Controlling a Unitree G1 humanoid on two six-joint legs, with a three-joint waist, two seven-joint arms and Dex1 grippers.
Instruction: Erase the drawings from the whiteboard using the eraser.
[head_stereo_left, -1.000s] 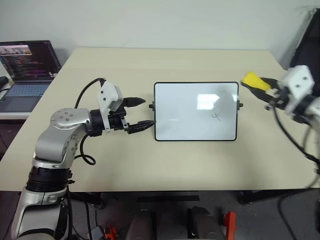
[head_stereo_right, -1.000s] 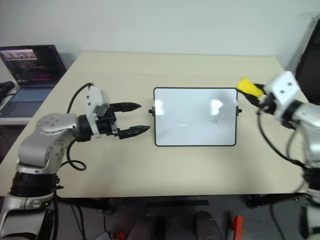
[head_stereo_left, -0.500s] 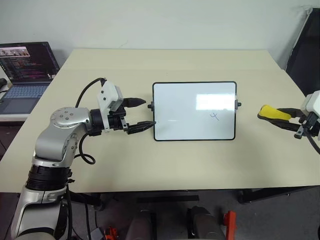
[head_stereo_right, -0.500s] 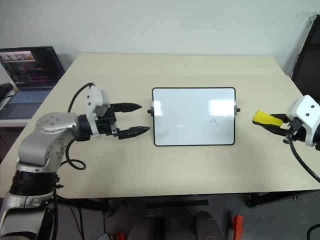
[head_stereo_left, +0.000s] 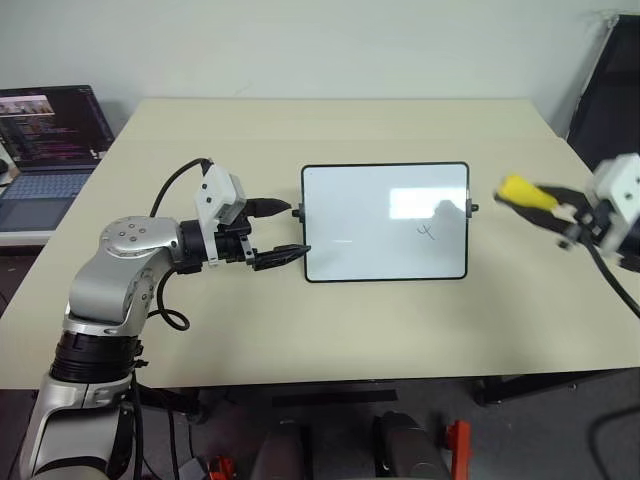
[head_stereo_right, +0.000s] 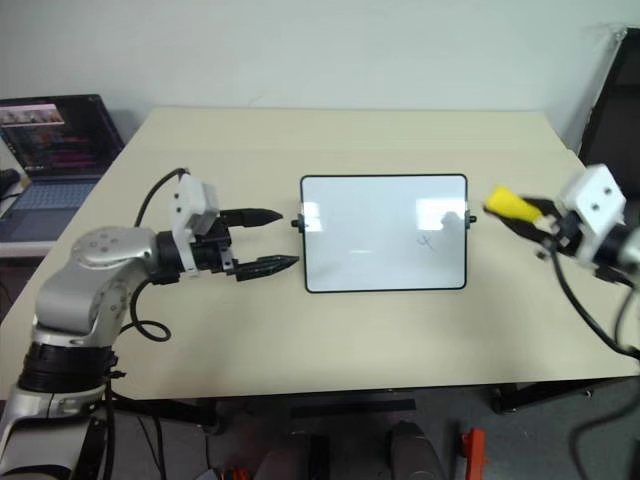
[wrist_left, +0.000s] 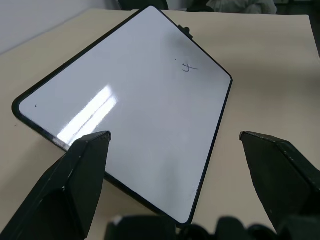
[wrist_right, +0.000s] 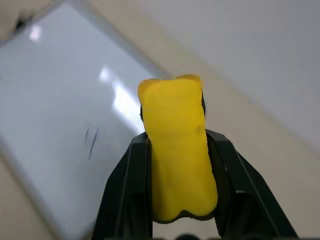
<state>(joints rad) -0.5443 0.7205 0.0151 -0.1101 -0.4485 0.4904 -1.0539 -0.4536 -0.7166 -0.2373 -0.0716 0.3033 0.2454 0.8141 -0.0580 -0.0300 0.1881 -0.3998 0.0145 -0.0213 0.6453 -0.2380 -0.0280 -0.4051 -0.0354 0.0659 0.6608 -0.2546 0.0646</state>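
Observation:
The whiteboard (head_stereo_left: 385, 222) lies flat on the table's middle, black-framed, with one small dark-blue drawing (head_stereo_left: 428, 231) on its right half, also seen in the left wrist view as the drawing (wrist_left: 189, 67). My left gripper (head_stereo_left: 280, 230) is open, its two black fingertips just left of the board's left edge. At the right, off the board's right edge, my right gripper (head_stereo_left: 545, 200) is shut on the yellow eraser (head_stereo_left: 526, 192), held in the air and pointing toward the board. In the right wrist view the eraser (wrist_right: 177, 150) sits between both fingers with the whiteboard (wrist_right: 60, 100) behind it.
An open laptop (head_stereo_left: 45, 140) stands on a side desk at the far left. The beige table (head_stereo_left: 330, 320) has bare room in front of and behind the board. A dark chair back (head_stereo_left: 612, 90) stands beyond the table's right corner.
My right gripper with the eraser swung out to the right and down, then came back up and left toward the board's right edge. The left arm stayed still.

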